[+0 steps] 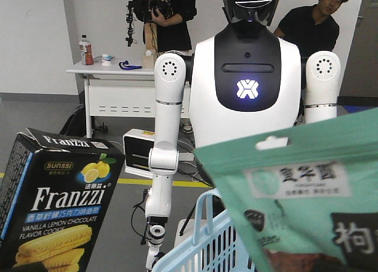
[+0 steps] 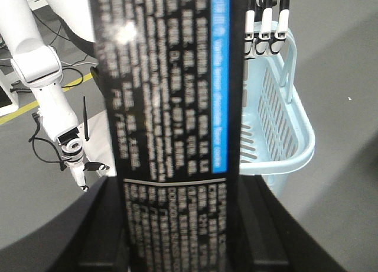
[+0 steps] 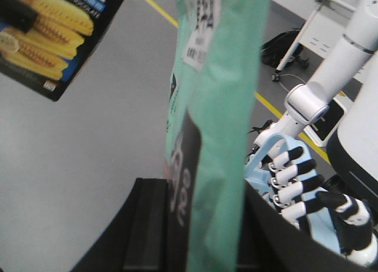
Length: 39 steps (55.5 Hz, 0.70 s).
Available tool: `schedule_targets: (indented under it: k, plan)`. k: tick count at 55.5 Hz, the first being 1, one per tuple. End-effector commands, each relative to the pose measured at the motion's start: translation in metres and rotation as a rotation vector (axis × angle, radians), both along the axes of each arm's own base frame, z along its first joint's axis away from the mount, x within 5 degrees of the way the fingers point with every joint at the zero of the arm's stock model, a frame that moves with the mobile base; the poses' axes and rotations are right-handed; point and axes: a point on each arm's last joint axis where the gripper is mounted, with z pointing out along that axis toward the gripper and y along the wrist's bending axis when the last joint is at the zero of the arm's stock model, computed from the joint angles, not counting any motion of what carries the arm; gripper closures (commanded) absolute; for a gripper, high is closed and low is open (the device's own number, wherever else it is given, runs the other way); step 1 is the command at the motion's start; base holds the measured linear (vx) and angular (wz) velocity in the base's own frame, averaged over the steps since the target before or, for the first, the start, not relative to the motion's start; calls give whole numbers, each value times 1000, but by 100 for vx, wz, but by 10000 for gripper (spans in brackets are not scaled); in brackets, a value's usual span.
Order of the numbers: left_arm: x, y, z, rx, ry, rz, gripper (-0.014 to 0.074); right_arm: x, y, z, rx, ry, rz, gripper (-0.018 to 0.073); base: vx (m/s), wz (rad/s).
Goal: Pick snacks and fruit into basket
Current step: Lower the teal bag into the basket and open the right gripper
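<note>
What worries me is the drop. The basket [image 2: 282, 127] hangs from a humanoid's hand [image 3: 307, 186], so a release off-centre could strike that hand or the rim and spill onto the floor [image 3: 88, 154]. The pouch [image 3: 221, 94] also blocks much of my front view. My left tool [image 2: 180, 216] pinches the box [image 2: 171, 100], and the basket sits beyond it, to the right. My right tool [image 3: 198, 224] pinches the pouch, with the basket below-right.

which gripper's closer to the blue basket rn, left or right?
Right, probably. The right gripper holds the mint pouch right at the basket, overlapping it in the front view; the left gripper holds the Franzzi box off to one side, clear of it.
</note>
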Motion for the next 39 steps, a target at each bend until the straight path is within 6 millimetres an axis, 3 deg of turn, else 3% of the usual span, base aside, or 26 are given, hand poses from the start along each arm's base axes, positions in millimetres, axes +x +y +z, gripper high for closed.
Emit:
schedule_targets:
  k: [1, 29, 39]
  plan:
    - [-1, 0, 19, -85, -94, 1, 556, 12, 13, 8, -18, -90, 36, 566, 0, 0]
    - [-1, 0, 19, -86, -93, 0, 556, 91, 58, -57, -480, -20, 26, 566, 0, 0]
    - [-1, 0, 19, -86, -93, 0, 556, 106, 66, -78, -590, 27, 34, 566, 0, 0]
